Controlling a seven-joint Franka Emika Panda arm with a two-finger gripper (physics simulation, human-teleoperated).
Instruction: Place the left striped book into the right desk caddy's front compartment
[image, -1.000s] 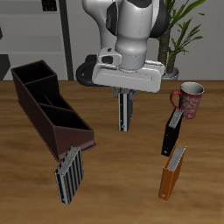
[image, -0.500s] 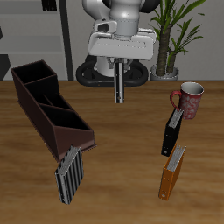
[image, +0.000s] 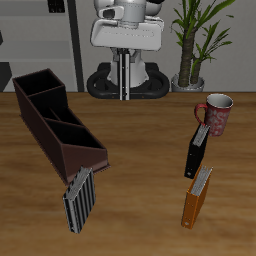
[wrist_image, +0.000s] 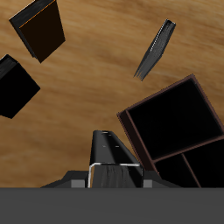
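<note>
Above the table's back, my gripper clamps another striped book; only wrist view looks into the right desk caddy.

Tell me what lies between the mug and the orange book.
Only the black book lies between the mug and the orange book. The exterior view shows this.
</note>
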